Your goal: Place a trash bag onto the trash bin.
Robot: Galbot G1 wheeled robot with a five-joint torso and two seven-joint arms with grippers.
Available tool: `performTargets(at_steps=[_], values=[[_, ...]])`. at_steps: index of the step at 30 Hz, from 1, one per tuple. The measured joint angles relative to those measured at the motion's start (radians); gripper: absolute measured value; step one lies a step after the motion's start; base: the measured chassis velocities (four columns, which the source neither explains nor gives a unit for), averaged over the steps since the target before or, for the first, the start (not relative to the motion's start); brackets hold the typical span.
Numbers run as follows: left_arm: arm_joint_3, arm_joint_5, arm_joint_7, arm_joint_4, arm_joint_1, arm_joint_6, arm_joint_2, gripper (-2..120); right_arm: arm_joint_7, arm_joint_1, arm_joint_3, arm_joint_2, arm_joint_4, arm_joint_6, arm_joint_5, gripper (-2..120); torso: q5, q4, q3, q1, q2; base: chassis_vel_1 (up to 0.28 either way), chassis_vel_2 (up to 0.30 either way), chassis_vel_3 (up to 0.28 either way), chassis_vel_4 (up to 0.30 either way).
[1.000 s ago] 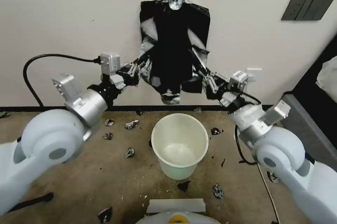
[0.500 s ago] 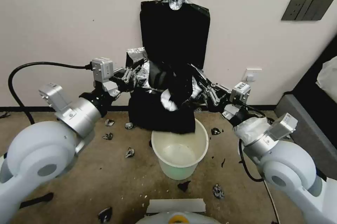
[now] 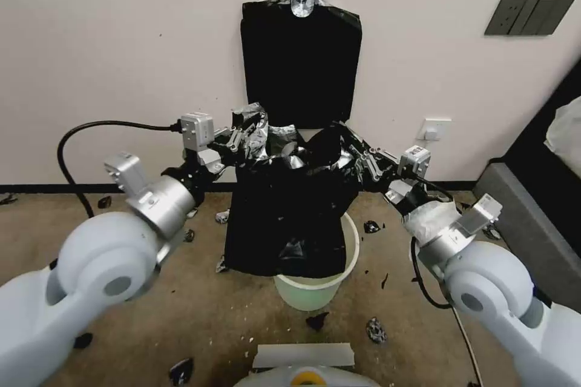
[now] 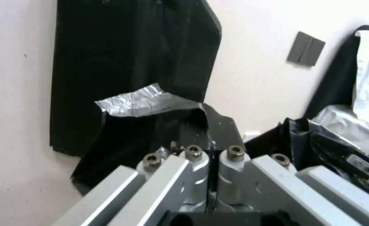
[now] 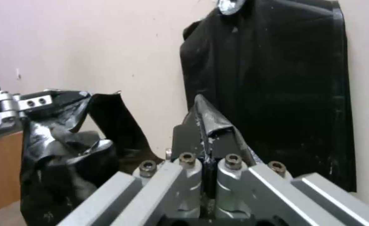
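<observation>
Now both pincers hold the bag (image 3: 290, 217) stretched between them above the bin (image 3: 311, 290): the left pincer (image 3: 242, 135) is clamped on its left top edge, the right pincer (image 3: 357, 157) on its right top edge. It hangs down over the bin's far rim, near the slab (image 3: 301, 60) on the wall.

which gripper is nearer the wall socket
Right. The right gripper, shut on the trash bag, sits just beside the wall socket; the left gripper holds the bag's left top edge.
</observation>
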Motion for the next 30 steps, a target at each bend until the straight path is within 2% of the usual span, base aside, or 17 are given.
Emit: performTargets(at_steps=[7,11,19,25,30], values=[[0.074,0.028,-0.008,0.023,-0.011,0.004,-0.051,0,0.006,-0.006,0.006,0.0,-0.025,0.002,0.005,0,0.0,-0.0001,0.0,0.0,0.0,0.0,0.0,0.0,0.0],[0.131,0.038,-0.028,0.036,-0.029,0.008,-0.09,0,0.007,-0.038,0.037,-0.008,-0.022,0.002,0.013,0,0.0,-0.0002,0.0,0.0,0.0,0.0,0.0,0.0,0.0],[0.193,0.052,-0.047,0.065,-0.07,0.01,-0.138,0,0.008,-0.071,0.09,-0.006,-0.027,0.004,0.028,0,0.0,-0.0002,0.0,0.0,0.0,0.0,0.0,0.0,0.0],[0.249,0.033,-0.073,0.103,-0.157,0.01,-0.164,0,0.02,-0.051,0.094,0.017,-0.056,0.005,0.031,0,-0.0001,-0.0001,0.0,0.0,0.0,0.0,0.0,0.0,0.0],[0.29,-0.018,-0.098,0.102,-0.233,0.009,-0.166,0,0.04,-0.026,0.09,0.025,-0.059,0.0,0.042,0,0.0001,-0.0002,0.0,0.0,0.0,0.0,0.0,0.0,0.0]])
